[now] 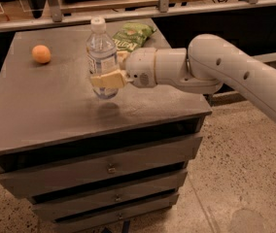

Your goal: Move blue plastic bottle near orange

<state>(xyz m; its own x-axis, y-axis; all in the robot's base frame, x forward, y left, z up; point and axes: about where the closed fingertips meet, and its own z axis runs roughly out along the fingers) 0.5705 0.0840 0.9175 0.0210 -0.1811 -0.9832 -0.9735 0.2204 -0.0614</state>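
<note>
The gripper (111,71) is reaching in from the right side, over the middle of the grey cabinet top (45,103), and it is holding the blue plastic bottle (100,50). Its two tan fingers (108,79) are closing around the lower half of the bottle, one in front and one behind, with only the width of the bottle between them. The bottle is standing upright, so its long axis is running nearly vertical, perhaps leaning a little. The white cap (98,23) is pointing up and the rounded base is pointing down. The base seems to be hanging a little above the surface, with a soft shadow lying under it. The orange (41,54) is sitting on the left part of the top, well apart from the bottle. A green snack bag (133,35) is lying flat near the back edge, just behind the gripper. The thick white arm (225,67) is stretching away to the right, over the speckled floor (245,178). Below the top, the drawers (111,169) are showing their grey fronts.
</note>
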